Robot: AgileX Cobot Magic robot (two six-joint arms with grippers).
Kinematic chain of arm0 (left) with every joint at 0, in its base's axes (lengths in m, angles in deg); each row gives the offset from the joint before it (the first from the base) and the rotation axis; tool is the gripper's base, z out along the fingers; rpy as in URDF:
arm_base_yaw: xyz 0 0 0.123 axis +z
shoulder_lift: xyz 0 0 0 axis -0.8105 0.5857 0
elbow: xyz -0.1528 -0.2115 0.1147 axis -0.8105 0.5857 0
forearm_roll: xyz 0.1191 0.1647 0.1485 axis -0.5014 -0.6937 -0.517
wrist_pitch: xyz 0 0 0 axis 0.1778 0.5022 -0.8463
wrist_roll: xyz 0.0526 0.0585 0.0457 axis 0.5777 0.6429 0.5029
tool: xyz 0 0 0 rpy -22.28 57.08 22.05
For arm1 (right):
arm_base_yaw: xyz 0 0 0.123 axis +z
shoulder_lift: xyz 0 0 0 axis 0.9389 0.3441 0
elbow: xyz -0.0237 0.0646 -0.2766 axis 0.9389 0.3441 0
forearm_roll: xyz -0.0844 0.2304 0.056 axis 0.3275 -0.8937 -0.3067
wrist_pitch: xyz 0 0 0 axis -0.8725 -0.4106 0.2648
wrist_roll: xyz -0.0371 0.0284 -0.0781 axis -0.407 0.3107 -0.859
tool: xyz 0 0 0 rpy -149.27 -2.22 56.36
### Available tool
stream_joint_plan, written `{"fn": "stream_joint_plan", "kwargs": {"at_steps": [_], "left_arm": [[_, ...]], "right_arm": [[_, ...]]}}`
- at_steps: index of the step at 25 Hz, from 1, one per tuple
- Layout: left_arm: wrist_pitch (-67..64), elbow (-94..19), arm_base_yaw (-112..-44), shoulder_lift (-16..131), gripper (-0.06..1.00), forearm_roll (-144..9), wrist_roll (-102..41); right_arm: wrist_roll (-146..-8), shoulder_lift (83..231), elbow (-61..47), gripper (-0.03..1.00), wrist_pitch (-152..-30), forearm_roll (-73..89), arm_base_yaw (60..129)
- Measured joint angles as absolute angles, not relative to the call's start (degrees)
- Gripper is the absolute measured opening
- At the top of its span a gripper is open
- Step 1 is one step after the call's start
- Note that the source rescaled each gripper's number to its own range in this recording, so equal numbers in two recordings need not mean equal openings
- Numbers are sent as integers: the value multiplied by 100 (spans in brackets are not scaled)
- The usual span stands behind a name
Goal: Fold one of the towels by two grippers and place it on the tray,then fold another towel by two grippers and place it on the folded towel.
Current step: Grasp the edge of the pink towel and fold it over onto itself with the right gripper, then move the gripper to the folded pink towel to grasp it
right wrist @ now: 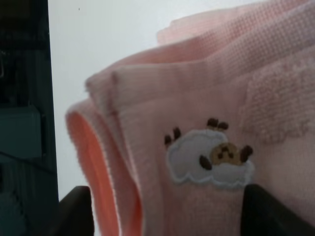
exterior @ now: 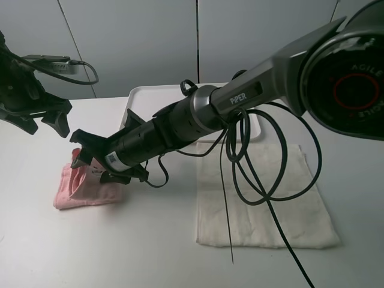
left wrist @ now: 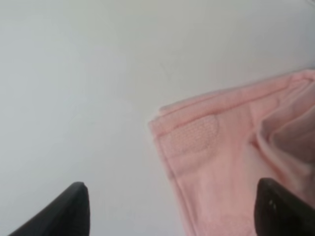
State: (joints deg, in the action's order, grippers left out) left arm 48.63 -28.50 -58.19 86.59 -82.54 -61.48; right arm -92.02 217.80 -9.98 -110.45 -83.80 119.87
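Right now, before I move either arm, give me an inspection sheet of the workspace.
Surface: white table, no stains seen.
Job's things: pink towel folded, on the table, not on the tray; tray partly hidden by the right arm; cream towel flat, unfolded.
Clutter: nothing seen.
Grippers: left gripper open, above the pink towel's corner; right gripper reaches across, fingers spread either side of the pink towel.
Cables: black cables hang over the cream towel.
Surroundings: pale wall panels.
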Motion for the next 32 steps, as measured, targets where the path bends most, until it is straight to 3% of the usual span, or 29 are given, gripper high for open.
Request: {"fn": "stream_joint_plan", "kwargs": {"at_steps": [5, 13, 18, 32], "left_arm": [[4863, -2850, -5819, 8659, 87, -8254, -6148], [4863, -2850, -5819, 8659, 87, -8254, -6148], [4884, -2850, -5819, 8659, 87, -8214, -6126], [4884, -2850, -5819, 8659, 87, -7837, -5828]], "right_arm": [[-9155, 21780, -998, 61, -11123, -8380, 11987], [-9531, 21579, -998, 61, -11277, -8277, 11780], [-9118, 21553, -998, 61, -11212, -7313, 11496], [-8367, 22034, -1498, 61, -11468, -6033, 11498]]}}
